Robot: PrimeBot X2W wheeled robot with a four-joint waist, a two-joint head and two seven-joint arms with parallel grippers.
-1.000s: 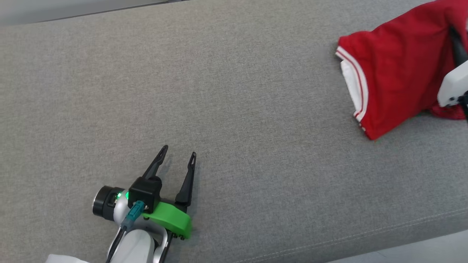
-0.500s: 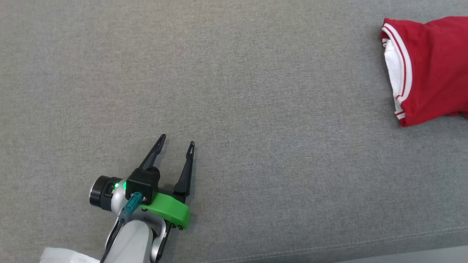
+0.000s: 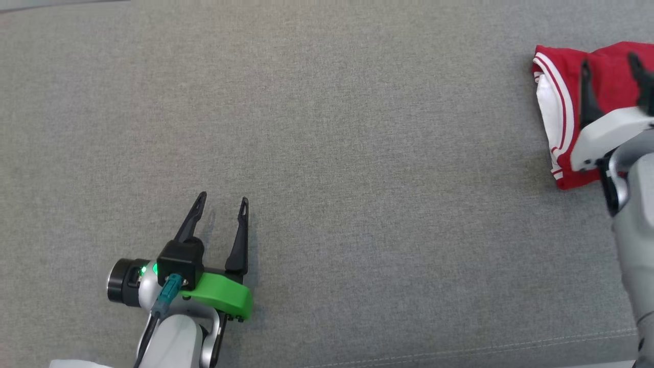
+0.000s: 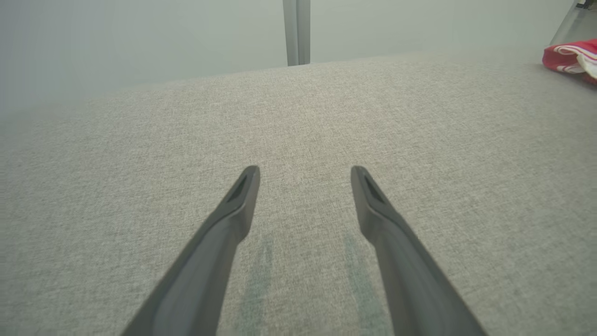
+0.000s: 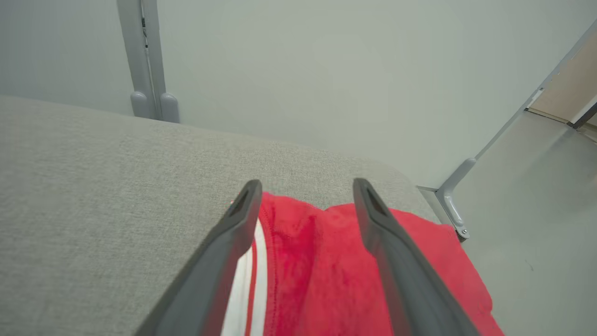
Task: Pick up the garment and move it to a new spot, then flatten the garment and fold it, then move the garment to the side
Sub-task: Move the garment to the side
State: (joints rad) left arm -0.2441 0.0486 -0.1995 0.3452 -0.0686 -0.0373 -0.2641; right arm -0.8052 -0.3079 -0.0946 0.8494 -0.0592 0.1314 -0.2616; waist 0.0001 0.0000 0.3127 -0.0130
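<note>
My right gripper (image 3: 609,61) is spread wide over the red garment (image 3: 569,76), gripping nothing. Left gripper (image 3: 223,198) is wide open too, empty above the grey fabric surface (image 3: 357,153).

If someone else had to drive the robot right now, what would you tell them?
Left pincer: open, holding nothing, low over the bare grey cushion.
Right pincer: open above the red garment, not gripping it.
Garment: bunched at the cushion's right end.
Done: it seems folded and set aside.
Left: probably just draw the right arm back.
</note>
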